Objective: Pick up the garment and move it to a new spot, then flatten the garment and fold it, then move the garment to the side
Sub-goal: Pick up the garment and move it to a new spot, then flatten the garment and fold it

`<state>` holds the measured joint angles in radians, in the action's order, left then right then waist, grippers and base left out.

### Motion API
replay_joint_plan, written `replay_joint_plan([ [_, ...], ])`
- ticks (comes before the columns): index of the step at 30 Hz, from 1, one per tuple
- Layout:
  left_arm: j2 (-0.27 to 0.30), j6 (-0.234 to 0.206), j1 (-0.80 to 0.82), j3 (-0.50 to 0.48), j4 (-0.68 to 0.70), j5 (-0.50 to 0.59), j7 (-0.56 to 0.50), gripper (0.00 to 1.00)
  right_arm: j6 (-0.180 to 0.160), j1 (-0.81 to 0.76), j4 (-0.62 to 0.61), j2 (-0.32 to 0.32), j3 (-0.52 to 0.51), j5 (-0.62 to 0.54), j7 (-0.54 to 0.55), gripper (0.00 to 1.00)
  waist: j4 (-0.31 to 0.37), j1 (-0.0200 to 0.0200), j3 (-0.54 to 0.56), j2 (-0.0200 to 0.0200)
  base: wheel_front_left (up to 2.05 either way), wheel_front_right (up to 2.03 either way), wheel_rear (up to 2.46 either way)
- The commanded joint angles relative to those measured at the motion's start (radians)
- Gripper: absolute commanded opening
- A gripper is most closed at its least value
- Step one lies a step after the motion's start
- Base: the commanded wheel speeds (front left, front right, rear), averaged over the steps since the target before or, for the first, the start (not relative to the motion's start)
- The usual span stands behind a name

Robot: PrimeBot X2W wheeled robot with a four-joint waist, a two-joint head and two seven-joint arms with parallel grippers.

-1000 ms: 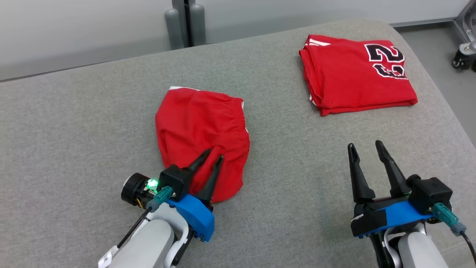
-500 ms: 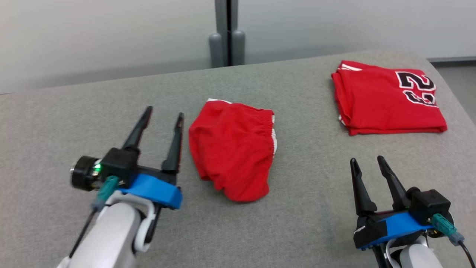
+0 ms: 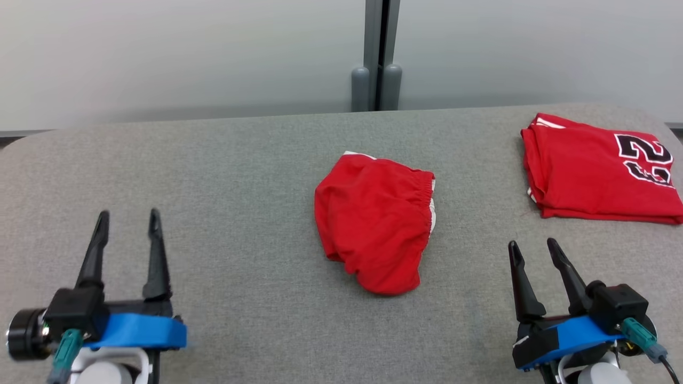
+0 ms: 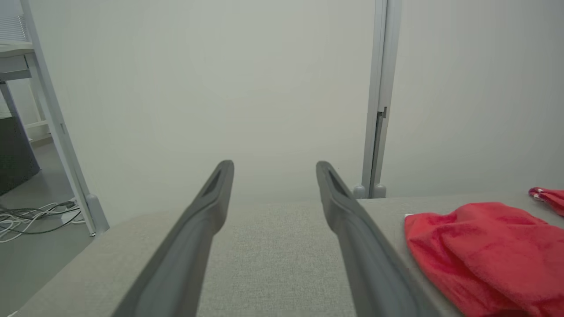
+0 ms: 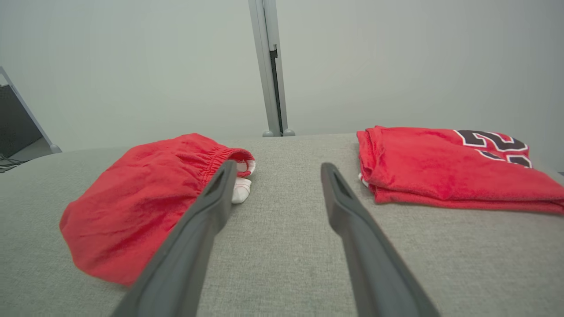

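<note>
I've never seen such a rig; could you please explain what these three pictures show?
It is a two-armed robot. The wide picture comes from a camera on its head, looking down at a grey padded surface. The other two come from cameras on its wrists, each looking along that arm's two dark fingers. The left gripper and right gripper are both open and hold nothing. Beyond them lie bunched red shorts; a folded red jersey with black numerals lies far right.
</note>
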<state>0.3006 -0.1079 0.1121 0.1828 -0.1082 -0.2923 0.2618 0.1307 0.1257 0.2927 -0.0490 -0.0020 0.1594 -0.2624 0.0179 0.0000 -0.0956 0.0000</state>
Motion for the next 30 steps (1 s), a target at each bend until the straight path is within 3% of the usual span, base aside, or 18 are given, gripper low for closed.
replay_joint_plan([
  [1, -0.013, -0.004, -0.031, -0.025, 0.013, 0.006, 0.004, 1.00, 0.000, -0.010, 0.003, -0.003, -0.003, -0.008, 0.000, 1.00, -0.005, 0.0000, 0.006, 0.0000, 0.00, 0.00, 0.00],
  [14, -0.094, 0.042, -0.192, -0.133, 0.006, 0.053, 0.004, 1.00, 0.000, -0.069, 0.019, -0.003, -0.028, 0.001, 0.018, 1.00, -0.042, 0.0000, 0.042, 0.0000, 0.00, 0.00, 0.00],
  [30, -0.143, 0.099, -0.201, -0.192, -0.059, 0.077, 0.004, 1.00, 0.000, -0.095, 0.013, -0.003, -0.034, -0.006, 0.044, 1.00, -0.043, 0.0000, 0.058, 0.0000, 0.00, 0.00, 0.00],
])
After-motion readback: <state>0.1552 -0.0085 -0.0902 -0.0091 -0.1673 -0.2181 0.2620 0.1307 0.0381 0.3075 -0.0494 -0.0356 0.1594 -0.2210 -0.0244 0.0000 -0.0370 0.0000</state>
